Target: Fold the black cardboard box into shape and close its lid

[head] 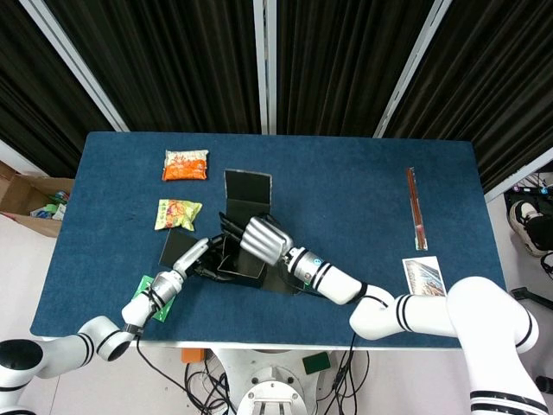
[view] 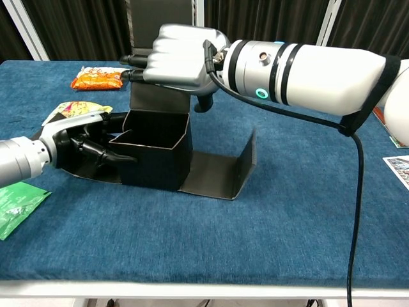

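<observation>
Box [view: 156, 150] sits near the middle of the blue table [head: 363, 207], half formed: black cardboard, open at the top, four walls up, rear lid panel standing upright behind it. One flap lies flat on the cloth to its right with its end bent upward.

My left hand [view: 80, 144] is at the box's left wall, dark fingers spread around the box's outside, front and back; it holds that wall. My right hand [view: 179, 61] is above the back of the box, fingers curled around the upright lid panel, gripping it.

Orange snack packet [head: 186, 164] lies at the far left of the table, yellow-green packet [head: 177, 212] nearer me, green sachet [view: 16, 204] beside my left wrist. Chopsticks [head: 416, 207] and printed card [head: 422, 275] lie well apart, at right.
</observation>
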Robot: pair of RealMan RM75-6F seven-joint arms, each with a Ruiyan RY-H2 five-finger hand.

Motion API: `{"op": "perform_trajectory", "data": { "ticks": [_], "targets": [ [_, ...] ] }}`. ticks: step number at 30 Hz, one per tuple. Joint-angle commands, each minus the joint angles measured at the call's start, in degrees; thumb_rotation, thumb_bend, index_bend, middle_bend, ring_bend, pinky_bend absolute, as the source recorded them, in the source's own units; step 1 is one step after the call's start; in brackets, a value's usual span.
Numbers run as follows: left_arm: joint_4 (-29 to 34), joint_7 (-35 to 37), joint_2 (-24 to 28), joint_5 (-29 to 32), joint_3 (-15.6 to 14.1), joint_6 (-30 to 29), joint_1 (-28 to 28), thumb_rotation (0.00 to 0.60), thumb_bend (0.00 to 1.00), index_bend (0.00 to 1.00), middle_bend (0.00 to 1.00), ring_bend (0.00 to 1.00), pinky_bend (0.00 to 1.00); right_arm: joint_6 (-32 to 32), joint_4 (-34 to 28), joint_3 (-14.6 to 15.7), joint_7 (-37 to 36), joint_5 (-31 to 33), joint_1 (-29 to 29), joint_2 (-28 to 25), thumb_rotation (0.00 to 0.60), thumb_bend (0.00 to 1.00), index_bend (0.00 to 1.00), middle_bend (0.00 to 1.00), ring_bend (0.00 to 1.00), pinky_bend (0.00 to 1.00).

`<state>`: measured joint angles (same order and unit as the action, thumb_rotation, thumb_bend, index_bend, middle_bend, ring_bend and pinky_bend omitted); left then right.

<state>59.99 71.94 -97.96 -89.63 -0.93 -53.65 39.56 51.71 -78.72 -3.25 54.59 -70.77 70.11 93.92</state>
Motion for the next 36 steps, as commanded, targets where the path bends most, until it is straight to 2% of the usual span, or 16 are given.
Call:
{"op": "perform_trajectory", "data": {
  "ticks": [1,10,16,20,26,30,36],
  "targets": [
    [0.21,-0.27,0.13,0.16,-0.05,-0.02,-0.06,0.600,0.09,0.24,0.28,0.61,0.84,0.46,-0.75,-0.46,-0.24,0.13,-0.65,-0.65,0.600,0.04,0.00,0.00,0.61,1.00],
    [2.32,-0.12,1.91,1.25,0.39,-0.92,-0.81,0.600,0.09,0.25,0.28,0.61,0.84,4.67,-5.70,-1.63,-7.33,-2.82,-4.66,-4.17,0.600,0.04,0.00,0.00,0.62,1.00],
    [5.93,3.46,5.56,1.41,0.74,-2.55,-1.62,0.600,0.09,0.26,0.28,0.61,0.84,15.05,-9.30,-2.51,-17.42,-8.16,-11.17,-7.57,0.600,0.08,0.00,0.03,0.62,1.00],
    [9.19,10.25,8.90,1.09,1.00,-3.59,-1.95,0.600,0.09,0.25,0.28,0.61,0.84,20.88,-9.81,-2.70,-24.15,-9.52,-16.22,-9.44,0.600,0.14,0.00,0.06,0.62,1.00],
    [11.84,21.37,12.39,0.44,1.62,-5.58,-2.24,0.600,0.09,0.25,0.28,0.61,0.84,28.43,-8.29,-4.43,-38.02,-11.05,-22.40,-9.37,0.600,0.15,0.00,0.08,0.64,1.00],
    [13.61,29.33,14.10,0.04,2.43,-7.06,-2.20,0.600,0.09,0.25,0.28,0.61,0.84,29.67,-6.56,-5.06,-46.63,-12.71,-24.04,-8.38,0.600,0.15,0.00,0.09,0.64,1.00],
    [16.43,39.09,16.66,-1.13,2.75,-8.34,-1.73,0.600,0.09,0.24,0.28,0.61,0.84,30.92,-4.16,-6.44,-51.08,-15.67,-24.41,-5.87,0.600,0.14,0.00,0.09,0.64,1.00]
  ]
}}
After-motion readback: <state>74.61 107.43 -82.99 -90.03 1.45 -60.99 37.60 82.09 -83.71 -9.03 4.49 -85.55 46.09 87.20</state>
